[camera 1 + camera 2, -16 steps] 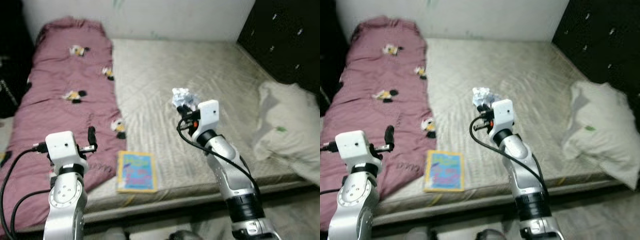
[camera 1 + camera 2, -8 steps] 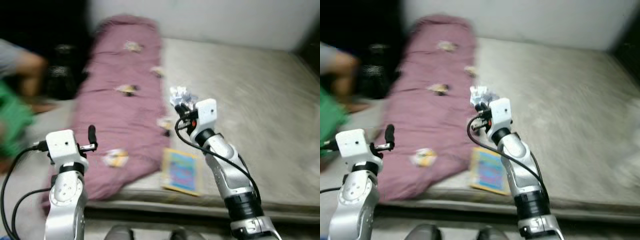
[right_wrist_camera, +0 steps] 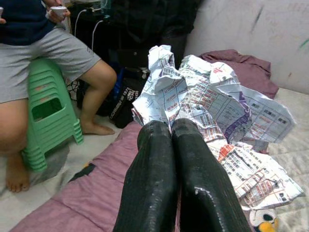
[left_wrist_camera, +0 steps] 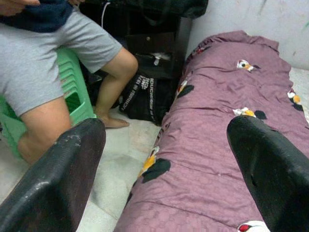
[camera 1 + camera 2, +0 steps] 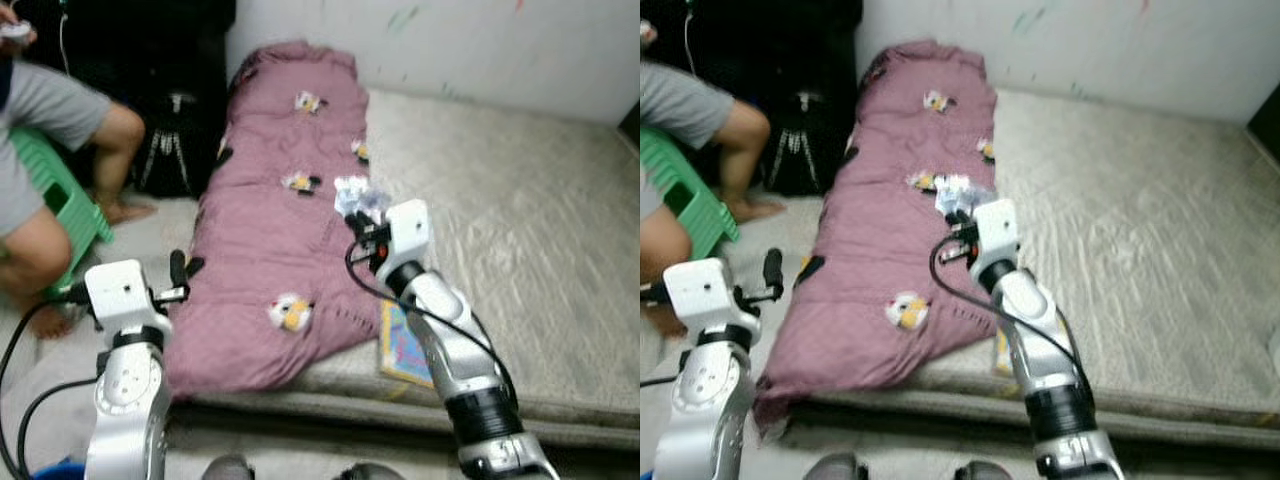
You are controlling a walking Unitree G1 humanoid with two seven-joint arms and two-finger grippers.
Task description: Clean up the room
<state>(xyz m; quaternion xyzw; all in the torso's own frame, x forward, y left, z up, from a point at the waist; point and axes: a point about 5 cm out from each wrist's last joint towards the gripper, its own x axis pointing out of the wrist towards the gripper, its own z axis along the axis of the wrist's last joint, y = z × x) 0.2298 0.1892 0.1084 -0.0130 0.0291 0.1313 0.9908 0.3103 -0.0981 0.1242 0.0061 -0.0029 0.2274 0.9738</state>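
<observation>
Paper [image 3: 207, 104], crumpled and printed, pinched at its lower edge between the pressed-together fingers [image 3: 157, 193] of the right gripper [image 5: 366, 222] and raised above the near part of the purple quilt [image 5: 280, 220]. Held up and forward like that most likely to carry it clear of the bedding on the way to wherever rubbish goes; no telling the destination. A light wad, likely to slip if the pinch loosens, hence a grip best kept firm.

Left gripper [image 4: 164, 159] poised at the robot's left, over the quilt's edge and the pale floor [image 4: 125, 159] beside the bed, its two fingers standing wide apart with nothing between them. Probably kept free for the next pickup.

Quilt spread lengthwise down the left side of the bare mattress [image 5: 530, 230], patterned with small cartoon figures, its near end drooping over the mattress edge. Book [image 5: 403, 345] with a blue and yellow cover lying flat on the mattress just beside the quilt's near corner, partly hidden behind the right forearm; likely another item to tidy.

Person [image 5: 45, 180] in grey shorts seated on a green plastic stool [image 3: 48, 111] to the left of the bed, bare feet on the floor, with a black bag [image 5: 170, 150] on the floor between the stool and the bed. Worth a wide berth when turning that way.
</observation>
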